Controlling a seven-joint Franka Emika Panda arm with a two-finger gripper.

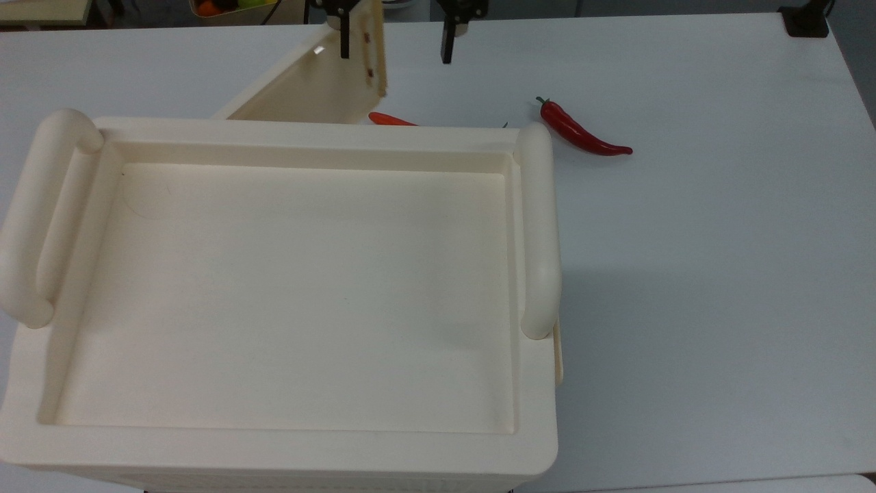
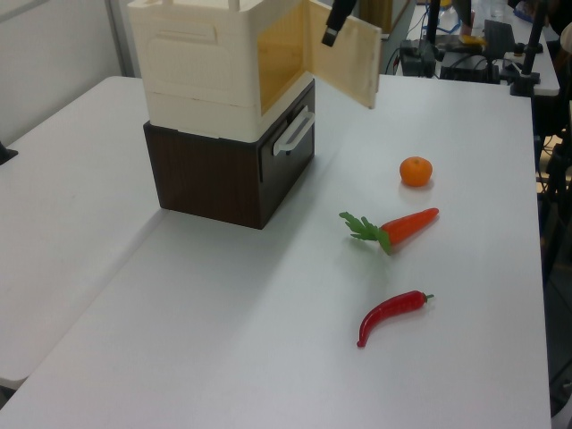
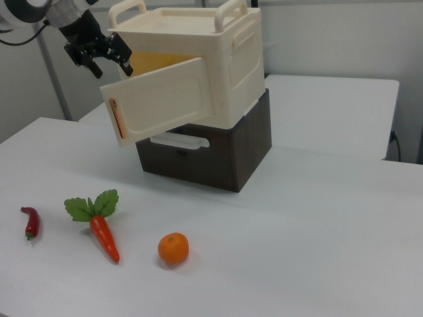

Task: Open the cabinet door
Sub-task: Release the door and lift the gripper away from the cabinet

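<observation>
1. Cabinet door (image 3: 162, 105): thin, flat, rectangular cream panel, moulded recess on outer face, tan strip along its free edge. Inner face plain cream in the left view (image 2: 351, 55).
2. Door stands ajar, swung well out from the cabinet front; long axis horizontal. Hinged at the right view's right, free edge toward the right view's left. In the top view (image 1: 321, 85) it angles away from the front, toward the top view's upper edge.
3. Cabinet (image 3: 218, 72): cream box with tube handles on top, orange-lit interior showing behind the door. Sits on a dark brown drawer unit (image 3: 218, 155) with a pale handle.
4. Gripper (image 3: 99, 54): black, fingers spread apart, holding nothing, above the door's free edge. In the top view (image 1: 395, 41) one finger overlaps the door's edge.
5. Tabletop (image 2: 223, 340), white: tangerine (image 2: 416, 171), carrot (image 2: 398, 228), red chili (image 2: 391, 315) lying well apart from the cabinet.
</observation>
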